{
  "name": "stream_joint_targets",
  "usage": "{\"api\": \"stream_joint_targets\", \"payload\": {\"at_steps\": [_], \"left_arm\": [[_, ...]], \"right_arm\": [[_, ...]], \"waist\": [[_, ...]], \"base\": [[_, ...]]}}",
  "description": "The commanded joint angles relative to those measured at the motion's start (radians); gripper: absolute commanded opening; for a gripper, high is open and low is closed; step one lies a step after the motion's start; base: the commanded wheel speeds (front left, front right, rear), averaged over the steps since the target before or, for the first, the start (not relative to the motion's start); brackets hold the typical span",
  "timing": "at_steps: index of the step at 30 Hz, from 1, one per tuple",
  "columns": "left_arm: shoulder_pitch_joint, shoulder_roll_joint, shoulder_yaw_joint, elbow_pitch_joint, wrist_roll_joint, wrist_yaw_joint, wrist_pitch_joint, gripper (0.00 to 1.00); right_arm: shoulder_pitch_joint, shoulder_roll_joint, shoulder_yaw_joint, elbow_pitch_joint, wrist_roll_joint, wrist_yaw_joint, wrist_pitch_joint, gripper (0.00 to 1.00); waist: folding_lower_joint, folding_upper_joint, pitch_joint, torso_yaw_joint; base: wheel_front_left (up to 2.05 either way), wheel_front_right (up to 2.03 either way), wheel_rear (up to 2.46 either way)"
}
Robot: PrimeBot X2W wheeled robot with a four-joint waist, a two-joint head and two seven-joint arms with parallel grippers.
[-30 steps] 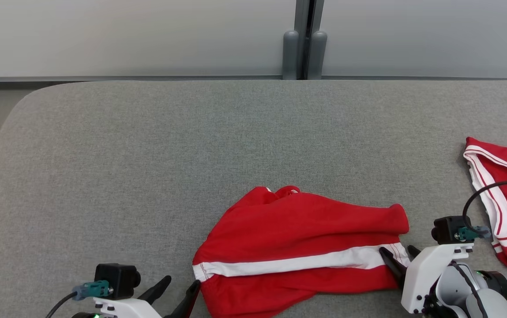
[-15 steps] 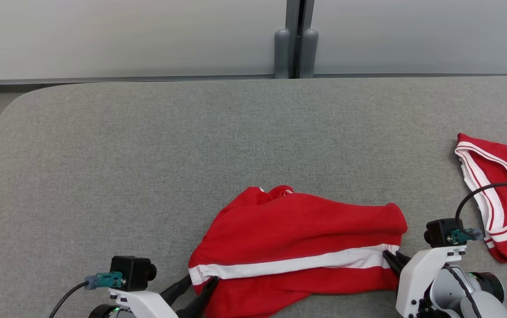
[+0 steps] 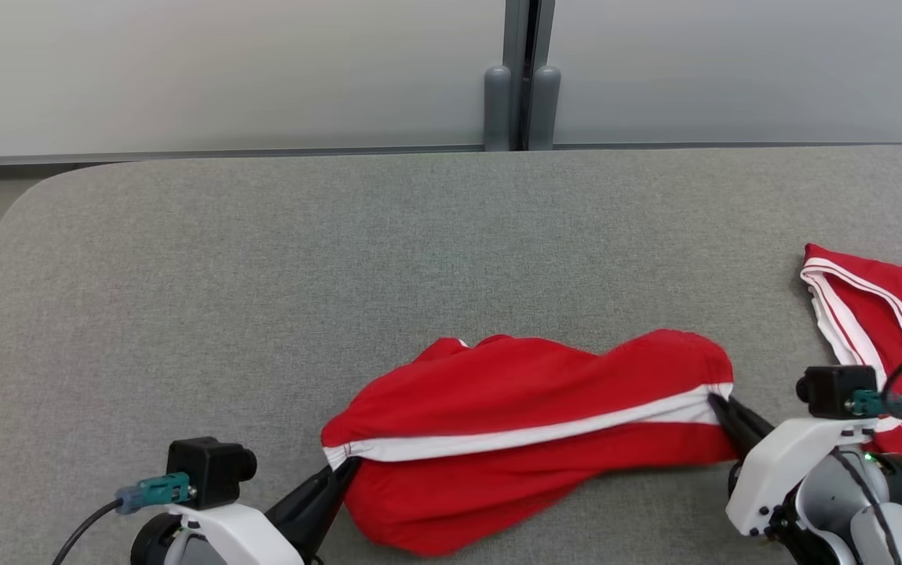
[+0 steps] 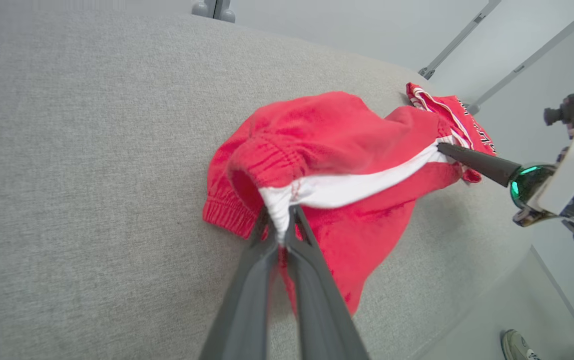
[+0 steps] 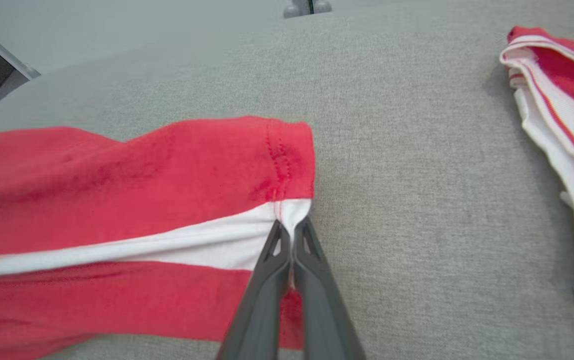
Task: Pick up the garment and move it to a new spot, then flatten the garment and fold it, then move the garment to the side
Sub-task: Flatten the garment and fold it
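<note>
Grey table [image 3: 262,275] bears shorts [image 3: 513,392] clamped by left end effector [image 3: 338,471] and right end effector [image 3: 717,403], second garment [image 3: 890,306] nearby.

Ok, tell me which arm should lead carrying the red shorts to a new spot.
Left, probably. The left gripper and right gripper are both shut on the white stripe of the red shorts, but the left holds the waistband end, farther from the second red garment.

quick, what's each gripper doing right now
left gripper: shut on the red garment, pinching one end of its white stripe.
right gripper: shut on the red garment, pinching the stripe's other end at the hem.
</note>
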Motion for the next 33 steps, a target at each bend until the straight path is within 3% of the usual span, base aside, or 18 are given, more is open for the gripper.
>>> {"api": "stream_joint_targets", "payload": {"at_steps": [1, 8, 15, 23, 29, 33], "left_arm": [[-0.004, 0.011, 0.01, -0.015, 0.012, 0.004, -0.01, 0.0], [-0.13, 0.071, 0.033, -0.075, 0.028, -0.032, 0.048, 0.0], [-0.374, 0.114, 0.075, -0.004, 0.03, -0.098, 0.103, 0.0], [-0.817, 0.128, 0.037, 0.253, 0.069, -0.16, 0.189, 0.0], [-1.144, 0.124, -0.035, 0.426, 0.057, -0.171, 0.163, 0.0], [-1.332, 0.151, -0.101, 0.51, 0.026, -0.171, 0.104, 0.0]], "right_arm": [[0.011, -0.002, -0.009, -0.031, 0.016, 0.0, -0.007, 0.0], [-0.021, -0.035, -0.031, -0.244, 0.121, 0.0, 0.045, 0.0], [-0.184, -0.078, -0.037, -0.296, 0.189, 0.0, 0.038, 0.0], [-0.622, -0.147, 0.083, -0.113, 0.318, 0.0, -0.026, 0.0], [-0.948, -0.186, 0.163, 0.066, 0.381, 0.0, -0.127, 0.0], [-1.135, -0.2, 0.218, 0.158, 0.412, 0.0, -0.187, 0.0]], "waist": [[0.0, 0.0, -0.003, 0.0], [0.0, 0.0, 0.02, -0.011], [0.0, 0.0, 0.093, -0.025], [0.0, 0.0, 0.265, -0.058], [0.0, 0.0, 0.373, -0.069], [0.0, 0.0, 0.436, -0.08]], "base": [[0.0, 0.0, 0.0], [0.0, 0.0, 0.0], [0.0, 0.0, 0.0], [0.0, 0.0, 0.0], [0.0, 0.0, 0.0], [0.0, 0.0, 0.0]]}}
